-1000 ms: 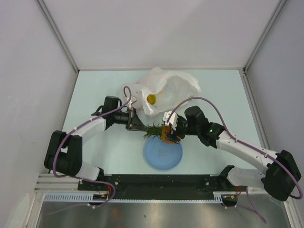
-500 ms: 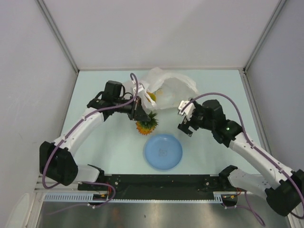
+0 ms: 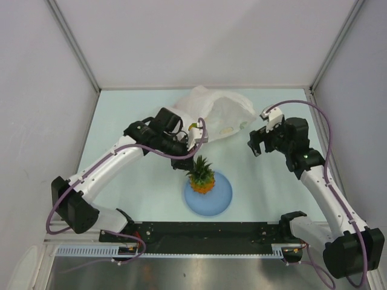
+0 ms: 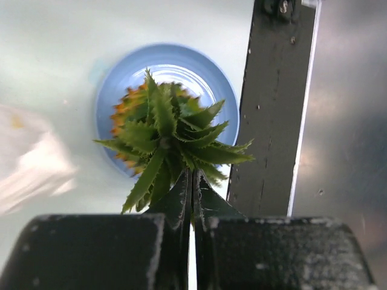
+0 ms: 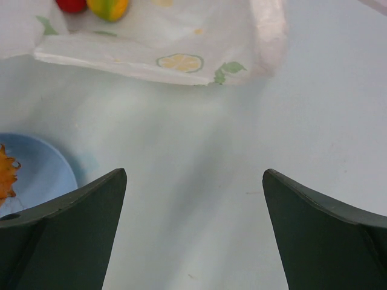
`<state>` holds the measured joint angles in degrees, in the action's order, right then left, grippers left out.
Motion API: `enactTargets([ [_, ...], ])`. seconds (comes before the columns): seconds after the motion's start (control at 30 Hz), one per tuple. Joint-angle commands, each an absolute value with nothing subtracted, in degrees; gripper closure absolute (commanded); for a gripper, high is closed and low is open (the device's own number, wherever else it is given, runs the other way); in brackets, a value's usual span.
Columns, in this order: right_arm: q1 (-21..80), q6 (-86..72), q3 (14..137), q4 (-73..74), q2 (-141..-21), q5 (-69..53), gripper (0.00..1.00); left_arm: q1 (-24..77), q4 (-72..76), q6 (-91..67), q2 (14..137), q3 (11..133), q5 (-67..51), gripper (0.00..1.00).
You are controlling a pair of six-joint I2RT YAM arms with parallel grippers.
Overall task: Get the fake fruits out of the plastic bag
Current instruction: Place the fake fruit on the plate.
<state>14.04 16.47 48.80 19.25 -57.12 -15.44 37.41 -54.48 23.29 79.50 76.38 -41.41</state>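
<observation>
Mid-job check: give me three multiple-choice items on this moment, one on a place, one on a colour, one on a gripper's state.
1. The right gripper is: A open, empty; B shut on a fruit; C shut on nothing.
2. The pineapple is: A in the right gripper; B over the plate, held by the left gripper; C lying far left.
3. The plate is: A red; B black; C light blue.
Key: 1 A, its jaws stand wide with nothing between; 2 B, the left jaws pinch its leaves above the plate; 3 C, plainly blue.
</observation>
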Motion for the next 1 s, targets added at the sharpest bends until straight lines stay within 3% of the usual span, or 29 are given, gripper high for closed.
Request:
enactTargets([
  [0.0, 8.18, 8.18, 50.80, 14.77, -55.73, -18.10, 0.01, 40.77, -57.40, 26.99, 78.67, 78.49, -35.18, 1.00],
  [0.67, 4.66, 5.19, 46.58, 14.15, -53.70, -22.23, 0.02, 41.31, -56.42, 31.82, 82.79, 76.11, -30.49, 0.99],
  [0.7, 4.66, 5.10, 46.32, 14.15, -53.61, -22.41, 0.02, 41.31, -56.51, 31.73, 82.97, 76.37, -30.59, 0.97],
  [0.73, 4.57, 4.84, 46.14, 14.06, -53.53, -22.50, 0.02, 41.31, -56.60, 31.47, 83.06, 76.81, -30.76, 0.84],
  [0.83, 4.39, 4.83, 45.88, 14.06, -53.61, -22.85, 0.02, 41.31, -59.31, 31.55, 82.71, 78.56, -30.85, 0.57],
  [0.9, 4.39, 4.40, 45.88, 13.71, -53.79, -23.29, 0.02, 41.13, -61.60, 31.90, 81.39, 79.97, -30.06, 0.47],
  [0.97, 4.39, 3.35, 45.88, 12.57, -54.31, -23.73, 0.01, 39.82, -63.72, 32.78, 79.99, 82.26, -30.32, 0.45],
])
